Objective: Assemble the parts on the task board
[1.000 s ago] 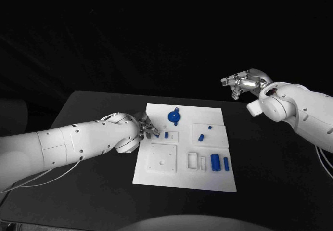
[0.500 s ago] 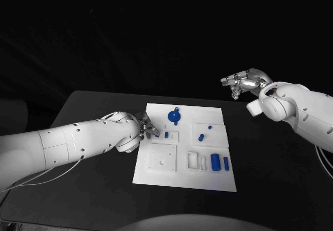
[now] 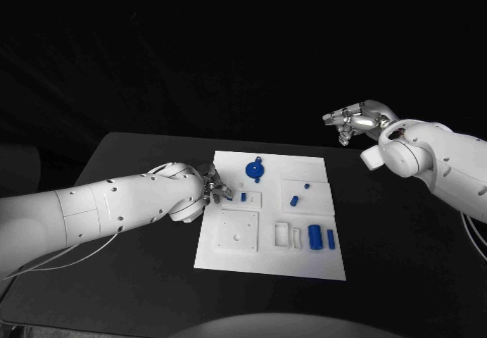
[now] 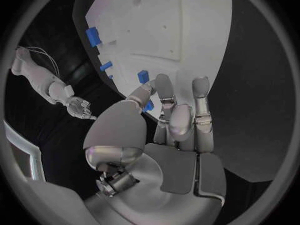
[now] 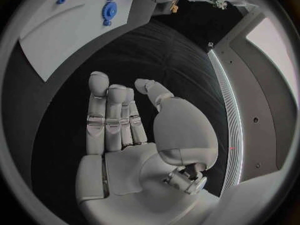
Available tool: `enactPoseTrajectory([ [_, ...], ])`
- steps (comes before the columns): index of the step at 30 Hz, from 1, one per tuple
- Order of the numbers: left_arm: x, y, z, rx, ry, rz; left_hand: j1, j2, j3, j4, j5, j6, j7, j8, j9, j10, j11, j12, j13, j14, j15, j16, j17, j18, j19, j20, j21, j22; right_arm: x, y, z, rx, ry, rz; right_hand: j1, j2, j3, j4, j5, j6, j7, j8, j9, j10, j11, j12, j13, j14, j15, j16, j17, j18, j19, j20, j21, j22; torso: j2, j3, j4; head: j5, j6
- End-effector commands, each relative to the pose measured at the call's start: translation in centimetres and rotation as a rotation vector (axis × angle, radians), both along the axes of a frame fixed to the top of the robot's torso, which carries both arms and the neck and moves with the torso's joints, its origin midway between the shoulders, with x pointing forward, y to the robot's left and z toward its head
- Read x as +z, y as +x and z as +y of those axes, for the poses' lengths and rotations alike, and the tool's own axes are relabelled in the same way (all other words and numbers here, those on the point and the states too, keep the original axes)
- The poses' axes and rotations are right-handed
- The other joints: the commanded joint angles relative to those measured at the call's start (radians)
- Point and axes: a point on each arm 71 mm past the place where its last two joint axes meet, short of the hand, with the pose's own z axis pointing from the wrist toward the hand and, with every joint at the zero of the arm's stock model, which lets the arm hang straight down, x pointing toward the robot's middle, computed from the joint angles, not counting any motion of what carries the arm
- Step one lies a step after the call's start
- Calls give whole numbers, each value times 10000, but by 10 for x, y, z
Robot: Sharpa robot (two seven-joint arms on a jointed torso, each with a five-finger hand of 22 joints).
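Left hand at the task board's left edge, fingers closed on a small blue part. Right hand raised well off the board, fingers loosely spread, empty.

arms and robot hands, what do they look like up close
Both arms are smooth white shells with small dark dots, and thin pale cables hang under the left arm. The left robot hand and right robot hand are silver metal with pale grey finger pads and palm plates.

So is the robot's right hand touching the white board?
Apart. In the head view the right hand hangs beyond the board's far right corner, with dark table between it and the task board.
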Motion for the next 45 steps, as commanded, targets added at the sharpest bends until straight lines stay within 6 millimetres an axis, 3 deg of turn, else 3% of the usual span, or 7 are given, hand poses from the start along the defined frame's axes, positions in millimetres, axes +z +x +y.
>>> enactPoseTrajectory([
  [1, -3, -2, -3, -206, 92, 313, 42, 145, -33, 105, -114, 2242, -1173, 95, 530, 420, -80, 94, -107, 58, 36, 36, 16, 206, -23, 64, 51, 175, -1, 0, 2, 182, -4, 39, 40, 43, 102, -23, -27, 87, 3, 10, -11, -23, -4, 41, -5, -30, -3, -14, -11, 155, 378, 53, -9, 28, 7, -1, -4, 12, -9],
  [7, -3, -2, -4, -247, 107, 296, 81, 164, -85, 163, -173, 2264, -1177, 84, 600, 412, -73, 167, -198, 62, 41, 67, 59, 221, -15, 81, 63, 180, -2, 0, 2, 186, -1, 56, 46, 47, 146, -36, -18, 91, 4, 12, -10, -26, -8, 37, -6, -34, -6, -16, -11, 156, 375, 54, -20, 30, 8, 8, -6, 9, -24],
  [16, -3, 0, -6, -329, 154, 263, 276, 184, -302, 362, -598, 2318, -1183, 40, 651, 418, -65, 230, -308, 68, 52, 72, 75, 275, -18, 146, 53, 172, -3, 0, 2, 186, 2, 86, -6, 58, 149, 3, -127, 92, 0, 13, -9, -18, -7, 47, -2, -32, -4, -15, -10, 155, 373, 57, -31, 33, 3, 7, -12, -7, -32],
  [22, -4, 0, -8, -452, 231, 324, 341, 189, -289, 346, -549, 2326, -1183, 32, 660, 418, -67, 240, -324, 75, 55, 88, 113, 285, -18, 153, 56, 176, -4, 0, 2, 187, 5, 107, 17, 60, 161, -6, -116, 88, 1, 11, -10, -26, -8, 47, 0, -33, -5, -16, -11, 155, 375, 56, -30, 34, 1, 9, -8, -7, -35],
  [29, -5, 0, -10, -668, 371, 476, 363, 166, -207, 240, -248, 2332, -1180, 33, 697, 418, -72, 267, -344, 79, 65, 113, 159, 274, -15, 143, 74, 181, -5, 0, 2, 169, 9, 115, -19, 109, 209, 50, -203, 91, 3, 12, -10, -35, -5, 43, -1, -36, -1, -19, -12, 153, 372, 58, -48, 32, 0, 2, -1, -39, -44],
  [45, -5, 1, -14, -962, 655, 388, 360, 185, -169, 196, -343, 2307, -1180, 14, 727, 418, -83, 264, -385, 71, 61, 101, 146, 277, -34, 143, 84, 177, -7, 0, 3, 216, 30, 160, -2, 82, 220, 58, -206, 85, 3, 13, -10, -38, -5, 50, 2, -37, -2, -19, -13, 152, 377, 57, -35, 37, -1, 2, -2, -31, -35],
])
